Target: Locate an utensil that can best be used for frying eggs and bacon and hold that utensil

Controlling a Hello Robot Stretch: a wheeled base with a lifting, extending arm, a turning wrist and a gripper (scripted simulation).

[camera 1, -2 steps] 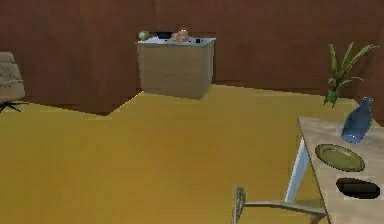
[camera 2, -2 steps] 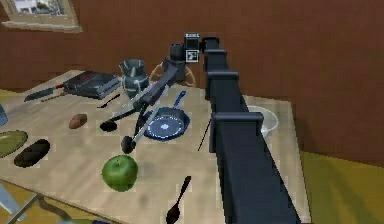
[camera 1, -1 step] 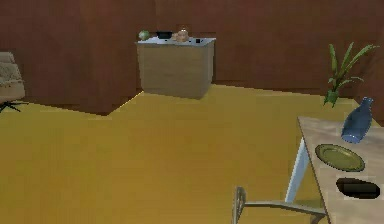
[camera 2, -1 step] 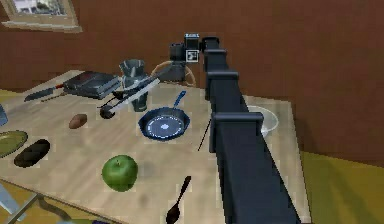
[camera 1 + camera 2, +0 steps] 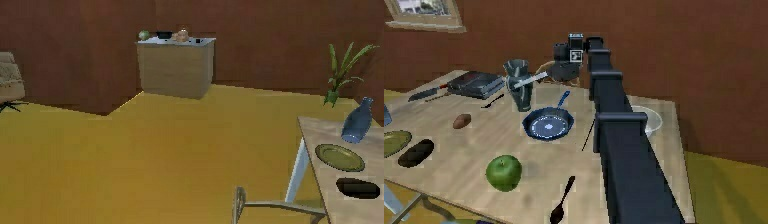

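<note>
Worktop (image 5: 469,145) carries the blue frying pan (image 5: 547,124) just short of the claw (image 5: 542,75), on its robot-ward side, with the handle angled up toward the claw. A dark cup (image 5: 519,82) stands at the claw's tip, so whether the claw holds anything cannot be told.

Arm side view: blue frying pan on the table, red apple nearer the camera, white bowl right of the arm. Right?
Not quite. The apple is green, not red; the arm side view shows it. The rest holds: the blue frying pan lies on the table, the apple nearer the camera, the white bowl right of the arm.
</note>
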